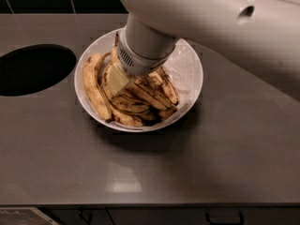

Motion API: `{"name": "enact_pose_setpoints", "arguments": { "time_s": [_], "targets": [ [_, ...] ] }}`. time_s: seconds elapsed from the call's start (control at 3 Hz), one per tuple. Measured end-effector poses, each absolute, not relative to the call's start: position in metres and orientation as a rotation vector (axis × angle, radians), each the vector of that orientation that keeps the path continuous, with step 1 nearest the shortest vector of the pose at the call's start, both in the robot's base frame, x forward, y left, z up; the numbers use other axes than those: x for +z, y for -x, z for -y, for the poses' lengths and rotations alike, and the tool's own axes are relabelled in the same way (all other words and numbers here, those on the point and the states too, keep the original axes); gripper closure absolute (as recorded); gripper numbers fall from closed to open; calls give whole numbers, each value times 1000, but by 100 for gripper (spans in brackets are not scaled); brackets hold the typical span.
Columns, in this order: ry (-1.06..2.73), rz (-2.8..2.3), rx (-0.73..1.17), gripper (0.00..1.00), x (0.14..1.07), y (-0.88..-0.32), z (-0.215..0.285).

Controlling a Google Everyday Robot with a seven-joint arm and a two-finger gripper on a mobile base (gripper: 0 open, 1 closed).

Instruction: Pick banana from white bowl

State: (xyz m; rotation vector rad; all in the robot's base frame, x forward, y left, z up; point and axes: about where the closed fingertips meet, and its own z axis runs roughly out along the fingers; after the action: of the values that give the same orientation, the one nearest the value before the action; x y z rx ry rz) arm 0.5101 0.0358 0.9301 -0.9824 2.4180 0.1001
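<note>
The white bowl (190, 69) sits on the grey counter and holds several overripe bananas. A long, gently curved banana (149, 95) with brown-black streaks lies in the middle of the pile, partly under my wrist. A plumper, cleaner yellow banana (93, 92) lies along the bowl's left side. My gripper (125, 84) points down into the bowl among the bananas, left of the streaked one, with its tips hidden in the pile. My thick white arm covers the bowl's far part.
A dark round hole (33, 69) is cut into the counter left of the bowl. The grey counter (140, 172) stretches to its front edge below. A dark tiled wall runs along the back.
</note>
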Motion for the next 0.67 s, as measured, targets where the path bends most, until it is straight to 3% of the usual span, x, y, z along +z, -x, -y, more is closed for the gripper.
{"name": "enact_pose_setpoints", "arguments": {
  "time_s": [0.67],
  "targets": [
    [966,-2394,85,100,944,-504,-34]
  ]
}}
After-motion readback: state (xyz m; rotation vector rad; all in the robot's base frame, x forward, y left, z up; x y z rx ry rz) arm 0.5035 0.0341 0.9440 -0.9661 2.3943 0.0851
